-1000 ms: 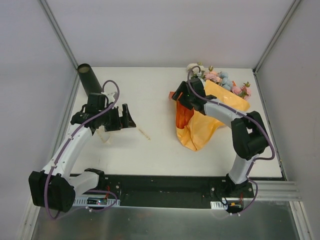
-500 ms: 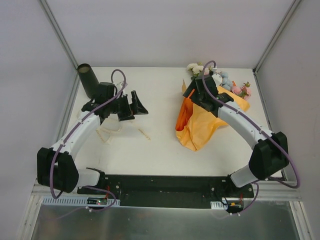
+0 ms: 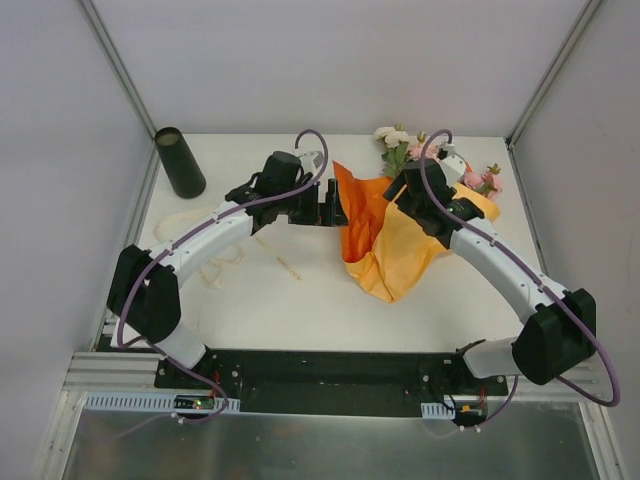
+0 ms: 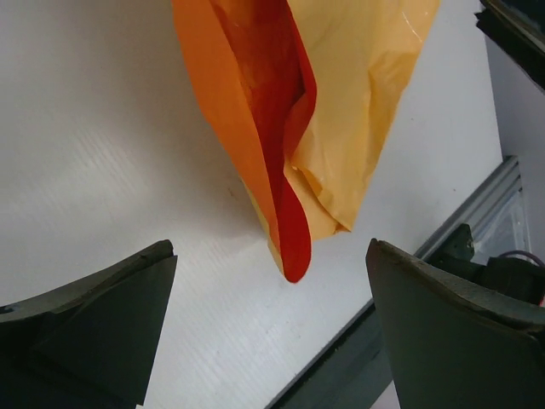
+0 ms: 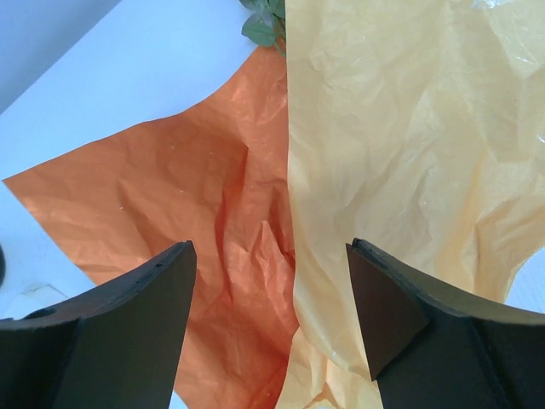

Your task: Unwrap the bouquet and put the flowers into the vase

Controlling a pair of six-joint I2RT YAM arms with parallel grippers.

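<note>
Left gripper (image 4: pixel 271 256) agape facing the orange paper (image 4: pixel 255 111); right gripper (image 5: pixel 268 256) spread above it, both my pincers grasping nothing.

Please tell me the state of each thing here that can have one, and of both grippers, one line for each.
left gripper, open, holding nothing, close to the paper's raised flap.
right gripper, open, holding nothing, above the paper.
orange paper, untied, partly spread out, one flap standing up.
flowers, lying at the paper's far end, not in the vase.
vase, upright, no flowers in it.
ribbon, lying loose, apart from the paper.
</note>
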